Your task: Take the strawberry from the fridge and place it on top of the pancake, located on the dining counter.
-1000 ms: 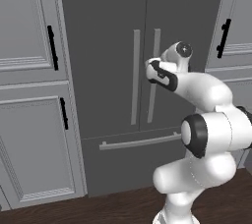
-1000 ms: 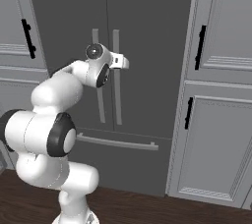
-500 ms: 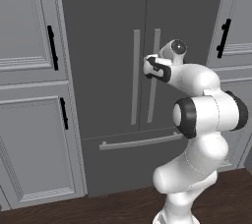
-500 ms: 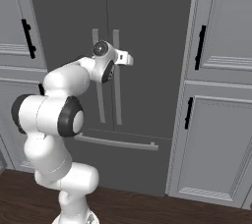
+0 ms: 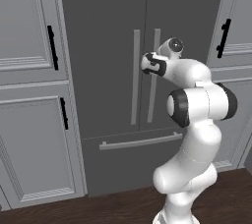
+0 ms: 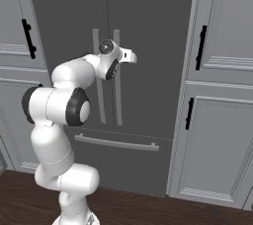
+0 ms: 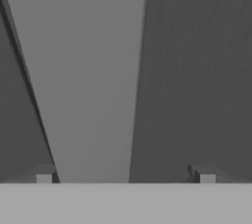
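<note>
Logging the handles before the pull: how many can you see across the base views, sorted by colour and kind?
Grey vertical bar handles on the fridge doors: 2
Grey horizontal bar handle on the fridge drawer: 1
Black cabinet handles: 4
Total: 7

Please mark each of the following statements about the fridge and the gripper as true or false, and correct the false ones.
1. Both fridge doors are shut. True.
2. The gripper is shut on a strawberry. False: it is open and empty.
3. A grey bar handle runs up between the gripper's fingertips in the hand view. True.
4. The bottom drawer of the fridge is pulled out. False: it is closed, flush with the doors.
5. The cabinets beside the fridge have black handles. True.
</note>
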You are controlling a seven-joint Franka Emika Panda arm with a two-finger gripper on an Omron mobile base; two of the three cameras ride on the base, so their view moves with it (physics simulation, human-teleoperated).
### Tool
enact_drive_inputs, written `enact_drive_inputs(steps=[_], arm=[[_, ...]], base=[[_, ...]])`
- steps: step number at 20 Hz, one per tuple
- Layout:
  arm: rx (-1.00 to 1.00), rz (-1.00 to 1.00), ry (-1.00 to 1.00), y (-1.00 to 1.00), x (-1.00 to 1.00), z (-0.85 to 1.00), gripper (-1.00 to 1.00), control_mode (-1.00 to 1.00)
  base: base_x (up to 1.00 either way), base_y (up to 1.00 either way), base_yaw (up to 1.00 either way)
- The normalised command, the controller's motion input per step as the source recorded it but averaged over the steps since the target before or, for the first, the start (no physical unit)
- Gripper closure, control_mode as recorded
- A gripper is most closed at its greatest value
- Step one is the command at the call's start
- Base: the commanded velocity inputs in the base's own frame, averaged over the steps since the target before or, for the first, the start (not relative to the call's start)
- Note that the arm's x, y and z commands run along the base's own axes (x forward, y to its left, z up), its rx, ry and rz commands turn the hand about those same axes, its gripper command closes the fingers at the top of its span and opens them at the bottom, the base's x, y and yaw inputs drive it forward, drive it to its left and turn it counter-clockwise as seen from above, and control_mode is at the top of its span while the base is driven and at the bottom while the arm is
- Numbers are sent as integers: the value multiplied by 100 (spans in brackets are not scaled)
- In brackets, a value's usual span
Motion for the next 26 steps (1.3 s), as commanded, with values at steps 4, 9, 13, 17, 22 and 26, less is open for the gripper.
enact_drive_inputs(steps=[4,9,13,17,22,26], arm=[[0,0,0,0,54,-7,-100,-100],[0,0,0,0,43,-1,100,-100],[0,0,7,-8,1,0,100,-100],[2,0,10,-42,-39,0,100,-100],[11,1,2,-81,-80,0,100,-100],[14,0,0,-86,-100,0,100,-100]], base=[[0,0,0],[0,0,0],[0,0,0],[0,0,0],[0,0,0],[0,0,0]])
